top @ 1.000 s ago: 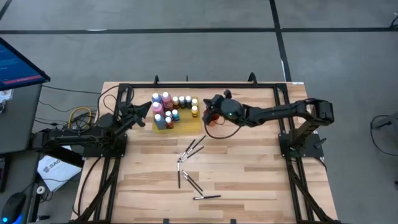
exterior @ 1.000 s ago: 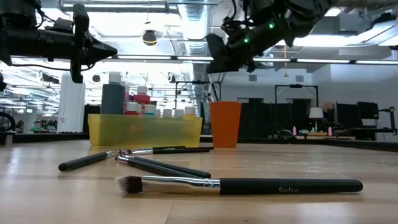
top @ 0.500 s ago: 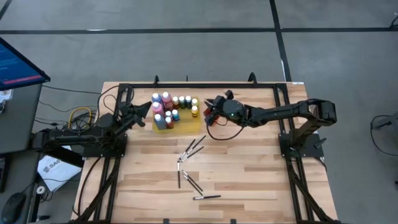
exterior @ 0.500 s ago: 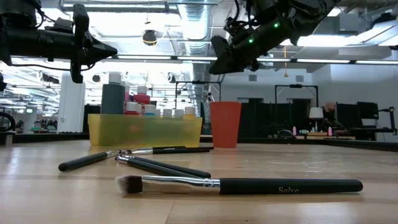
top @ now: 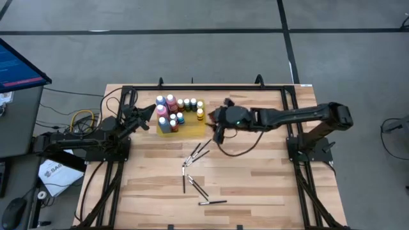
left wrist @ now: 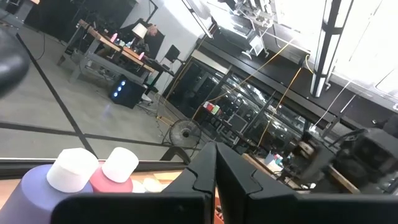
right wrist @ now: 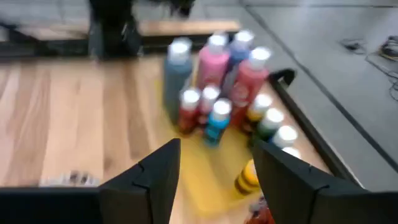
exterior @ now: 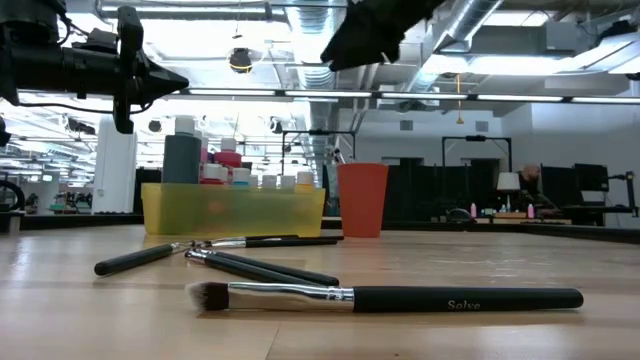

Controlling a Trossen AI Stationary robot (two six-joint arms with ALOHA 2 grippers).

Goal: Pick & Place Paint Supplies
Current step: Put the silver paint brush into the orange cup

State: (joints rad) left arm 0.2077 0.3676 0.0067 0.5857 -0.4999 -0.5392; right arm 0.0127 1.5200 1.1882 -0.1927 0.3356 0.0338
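Several paint bottles with pale caps stand in a yellow tray at the table's far middle; the right wrist view shows them too. Several dark brushes lie loose on the wood nearer the front, one large in the low view. An orange cup stands right of the tray. My right gripper hangs open above the cup and the tray's right end, holding nothing. My left gripper is shut, in the air just left of the bottles.
A black frame runs along the table's far edge and down both sides. Bare wood lies between the tray and the brushes and to the right of them. A cable loops under my right arm.
My right gripper has opened and risen well above the cup, shifting a little toward the table's near edge. Bottles, brushes and cup have stayed in place.
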